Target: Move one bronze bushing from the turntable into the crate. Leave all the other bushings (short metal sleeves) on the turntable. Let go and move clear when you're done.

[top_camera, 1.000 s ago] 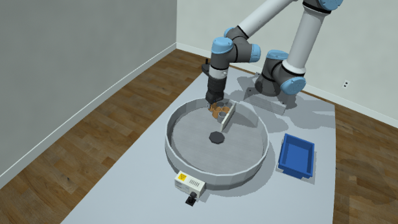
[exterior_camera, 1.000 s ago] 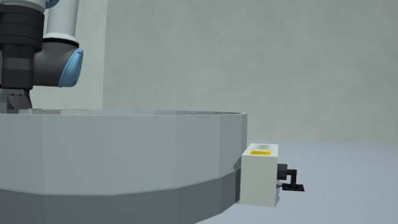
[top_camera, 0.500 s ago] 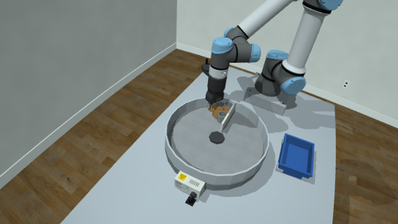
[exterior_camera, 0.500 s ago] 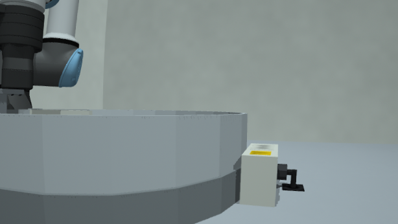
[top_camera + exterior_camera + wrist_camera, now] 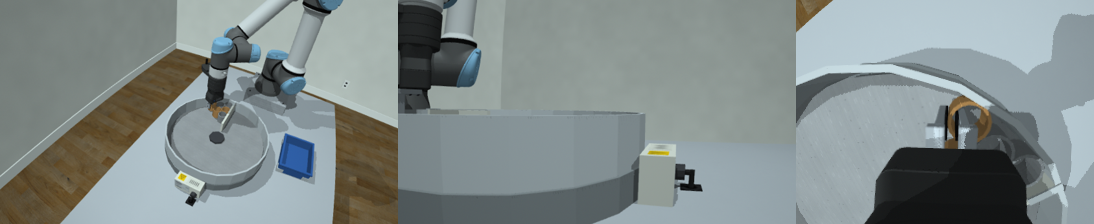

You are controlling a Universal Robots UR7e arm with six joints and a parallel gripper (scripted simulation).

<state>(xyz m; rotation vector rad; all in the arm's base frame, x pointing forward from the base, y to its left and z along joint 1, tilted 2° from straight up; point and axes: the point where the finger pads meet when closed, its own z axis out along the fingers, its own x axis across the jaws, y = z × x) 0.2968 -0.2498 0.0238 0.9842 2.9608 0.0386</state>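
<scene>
The round grey turntable (image 5: 216, 142) has a cluster of short sleeves at its far side, bronze ones (image 5: 215, 110) and grey ones (image 5: 222, 113), beside a white divider bar (image 5: 228, 117). My gripper (image 5: 211, 104) reaches down into this cluster. In the wrist view the fingers are shut on the wall of a bronze bushing (image 5: 970, 117), one finger inside the ring. The blue crate (image 5: 296, 155) stands empty to the right of the turntable. In the exterior view the turntable's wall (image 5: 518, 152) hides the fingers and bushings.
A raised rim surrounds the turntable. A black hub (image 5: 216, 137) sits at its centre. A white control box (image 5: 190, 185) with a yellow label stands at the turntable's front edge. The arm's base (image 5: 275, 81) stands behind the turntable.
</scene>
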